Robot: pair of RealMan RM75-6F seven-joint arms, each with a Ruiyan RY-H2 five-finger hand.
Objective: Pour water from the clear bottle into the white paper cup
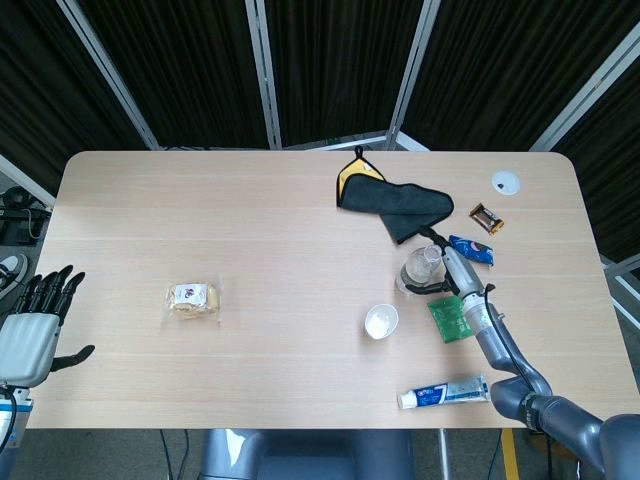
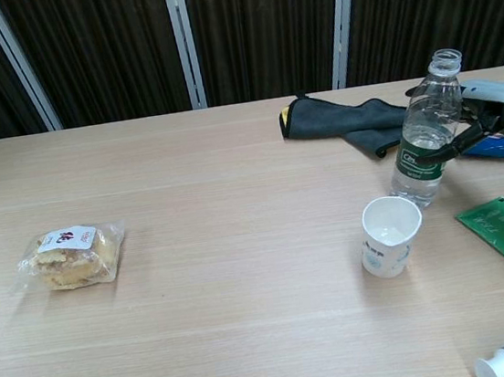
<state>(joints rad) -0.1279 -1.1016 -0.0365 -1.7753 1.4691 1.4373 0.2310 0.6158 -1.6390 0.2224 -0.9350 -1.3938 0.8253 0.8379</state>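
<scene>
The right hand [image 2: 492, 118] grips the uncapped clear bottle [image 2: 426, 141] (tilted slightly) just behind the white paper cup [image 2: 390, 235]; the left hand [image 1: 35, 325] hangs released, fingers spread.

Uncapped, seemingly upright bottle [image 2: 427, 143] beside cup [image 2: 390, 236]

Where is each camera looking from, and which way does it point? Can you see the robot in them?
Head view: sits high above the table's near edge, looking steeply down on the whole table; it shows the left hand off the table's corner and the right hand with its arm.
Chest view: sits low at the near edge, looking across the table toward the dark curtains; only the right hand shows.
Both share the clear bottle held by the right hand, the white paper cup and the snack bag.
</scene>
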